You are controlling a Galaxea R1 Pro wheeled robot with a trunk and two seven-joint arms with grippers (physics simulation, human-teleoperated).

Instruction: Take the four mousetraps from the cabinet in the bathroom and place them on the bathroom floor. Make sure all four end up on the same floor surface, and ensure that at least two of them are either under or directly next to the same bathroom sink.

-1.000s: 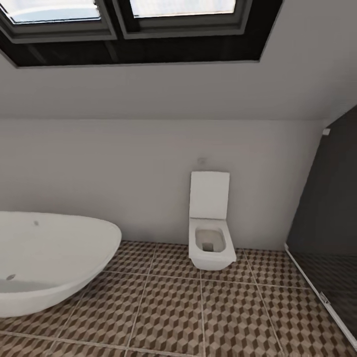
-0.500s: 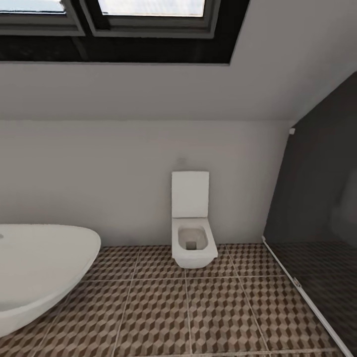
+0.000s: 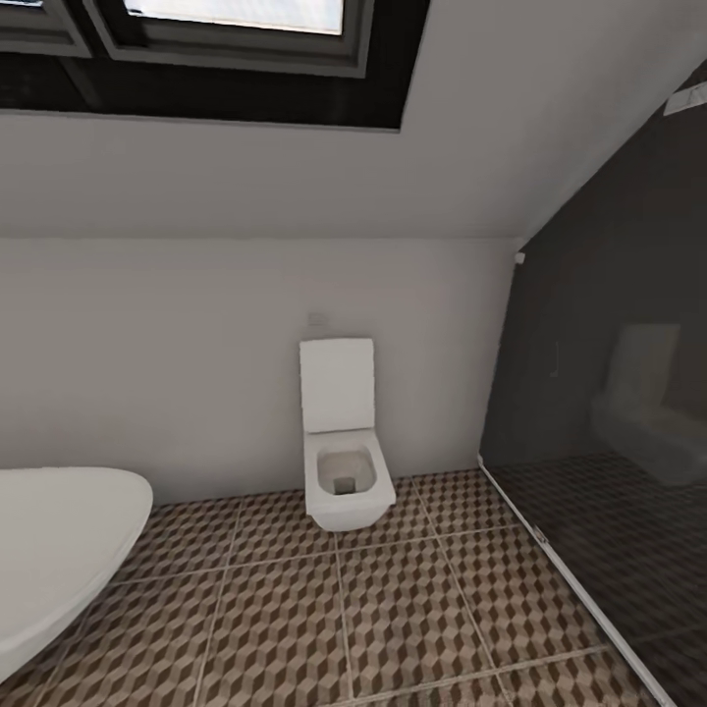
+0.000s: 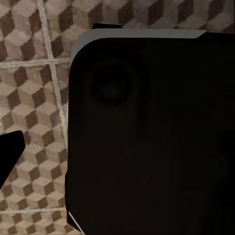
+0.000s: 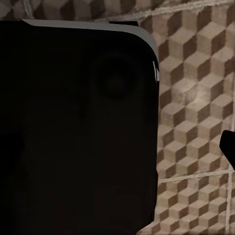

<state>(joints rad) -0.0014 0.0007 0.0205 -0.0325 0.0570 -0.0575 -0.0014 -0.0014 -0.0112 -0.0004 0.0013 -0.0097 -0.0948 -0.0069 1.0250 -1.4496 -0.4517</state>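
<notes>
Though neither hand's grip readable: one toilet, one bathtub, bathroom floor.

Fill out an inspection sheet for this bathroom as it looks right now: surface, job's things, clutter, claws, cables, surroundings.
Surface: bathroom floor of cube-pattern tiles with pale grout lines; the same tiles appear in both wrist views.
Job's things: nothing seen; no mousetraps, no cabinet.
Clutter: nothing seen.
Claws: open or shut cannot be told; in each wrist view a large dark rounded body blocks the sight.
Cables: nothing seen.
Surroundings: white toilet against the wall with its lid up; rim of a white bathtub at head view's left; dark glass panel at its right, showing a faint reflection; skylight window in the sloped ceiling.
</notes>
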